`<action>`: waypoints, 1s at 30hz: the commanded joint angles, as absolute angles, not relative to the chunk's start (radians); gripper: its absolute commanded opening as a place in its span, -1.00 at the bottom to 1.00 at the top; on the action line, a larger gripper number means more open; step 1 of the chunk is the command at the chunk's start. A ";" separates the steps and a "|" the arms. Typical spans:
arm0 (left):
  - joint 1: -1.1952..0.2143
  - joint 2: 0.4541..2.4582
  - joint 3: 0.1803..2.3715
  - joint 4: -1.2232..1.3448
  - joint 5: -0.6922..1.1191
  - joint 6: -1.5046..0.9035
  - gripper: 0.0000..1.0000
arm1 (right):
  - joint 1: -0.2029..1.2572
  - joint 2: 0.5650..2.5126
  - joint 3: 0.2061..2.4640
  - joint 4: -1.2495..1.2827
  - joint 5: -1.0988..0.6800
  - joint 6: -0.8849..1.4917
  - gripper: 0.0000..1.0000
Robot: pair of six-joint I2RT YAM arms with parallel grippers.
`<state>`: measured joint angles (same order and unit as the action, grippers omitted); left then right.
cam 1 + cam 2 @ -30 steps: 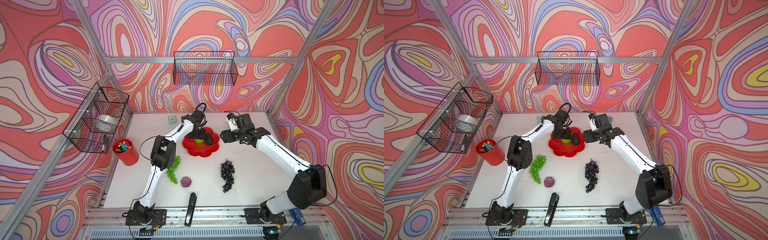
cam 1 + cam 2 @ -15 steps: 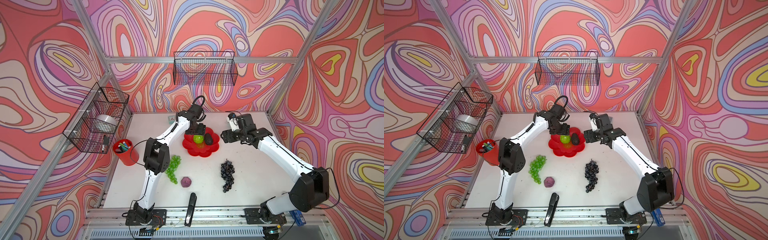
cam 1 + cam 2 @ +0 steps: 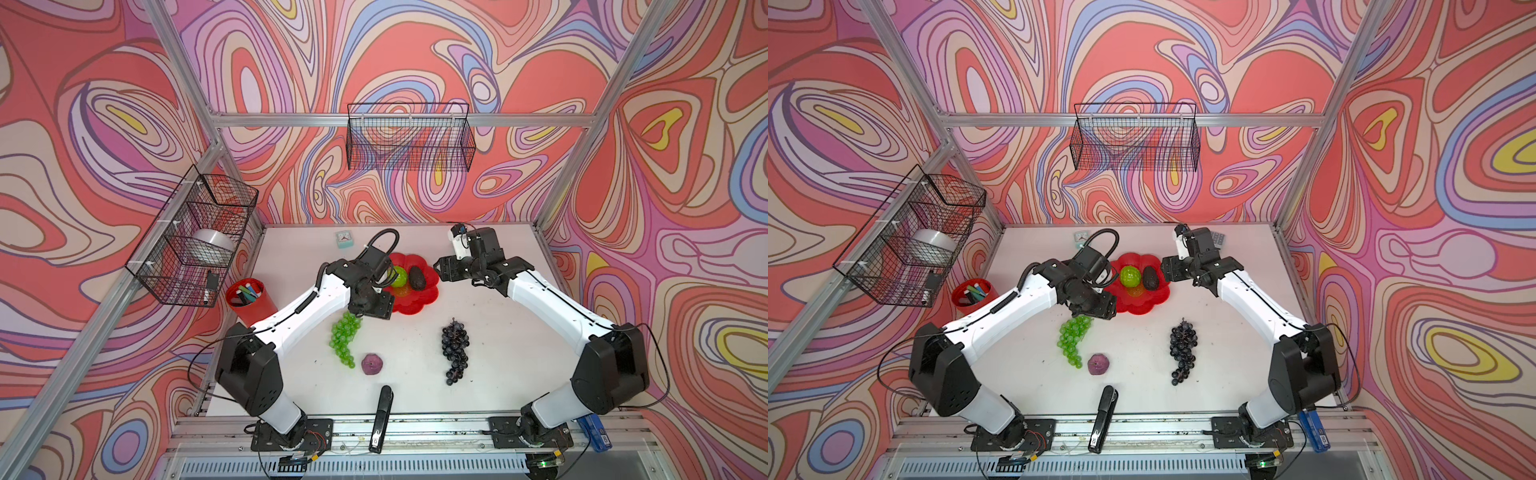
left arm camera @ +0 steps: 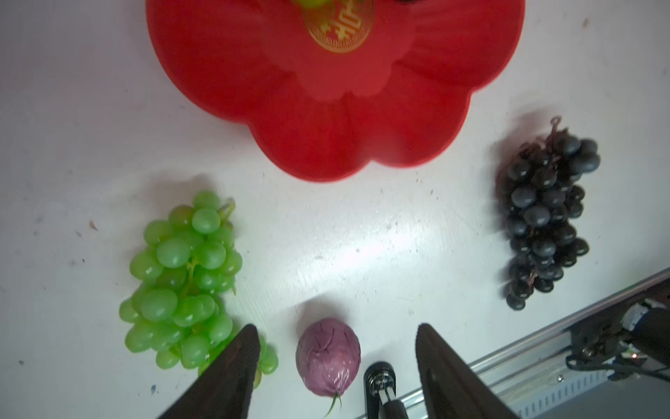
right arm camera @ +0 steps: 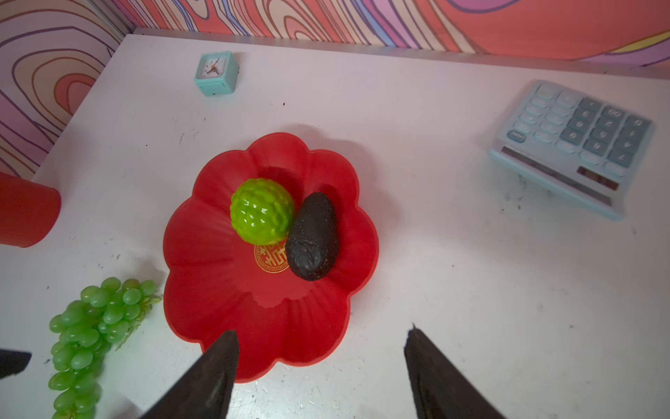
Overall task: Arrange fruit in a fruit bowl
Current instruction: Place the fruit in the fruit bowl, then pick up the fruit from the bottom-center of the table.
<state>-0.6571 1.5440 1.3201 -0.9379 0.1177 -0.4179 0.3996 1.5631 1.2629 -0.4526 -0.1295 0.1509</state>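
Observation:
The red flower-shaped fruit bowl holds the green bumpy ball and the blackish avocado, side by side. On the table in front of it lie the green grape bunch, the small purple fruit and the dark grape bunch. My left gripper hangs open and empty over the bowl's front-left edge, above the green grapes' top. My right gripper hovers open and empty just right of the bowl.
A black stapler lies at the front edge. A red pen cup stands at the left, a small clock at the back, a calculator at the back right. Wire baskets hang on the walls.
My left gripper has drawn back from over the bowl toward the front, leaving the green ball in the bowl. The right arm has hardly moved.

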 commanded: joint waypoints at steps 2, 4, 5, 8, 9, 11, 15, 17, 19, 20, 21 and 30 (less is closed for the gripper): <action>-0.701 1.418 1.172 -0.867 0.109 -0.522 0.42 | 0.473 1.602 1.258 -0.441 -0.153 0.180 0.45; -0.703 1.389 1.106 -0.824 0.141 -0.555 0.40 | 0.511 1.608 1.250 -0.475 -0.153 0.172 0.44; -0.706 1.385 1.079 -0.812 0.156 -0.567 0.39 | 0.526 1.606 1.239 -0.488 -0.150 0.173 0.44; -0.724 1.382 1.023 -0.798 0.159 -0.598 0.38 | 0.554 1.600 1.197 -0.500 -0.183 0.205 0.35; -0.732 1.382 1.008 -0.793 0.159 -0.607 0.37 | 0.566 1.601 1.186 -0.502 -0.198 0.211 0.34; -0.745 1.383 0.976 -0.788 0.174 -0.630 0.37 | 0.603 1.600 1.170 -0.521 -0.183 0.206 0.34; -0.770 1.403 0.934 -0.782 0.189 -0.659 0.38 | 0.628 1.591 1.146 -0.522 -0.142 0.218 0.34; -0.777 1.419 0.923 -0.793 0.181 -0.674 0.38 | 0.627 1.589 1.146 -0.518 -0.140 0.228 0.34; -0.782 1.432 0.914 -0.799 0.172 -0.683 0.38 | 0.628 1.590 1.147 -0.510 -0.137 0.233 0.34; -0.783 1.439 0.912 -0.806 0.163 -0.686 0.39 | 0.628 1.592 1.147 -0.504 -0.136 0.233 0.34; -0.782 1.445 0.912 -0.807 0.158 -0.685 0.40 | 0.628 1.595 1.149 -0.499 -0.135 0.233 0.34; -0.784 1.533 0.914 -0.776 0.166 -0.660 0.51 | 0.628 1.615 1.163 -0.494 -0.128 0.217 0.35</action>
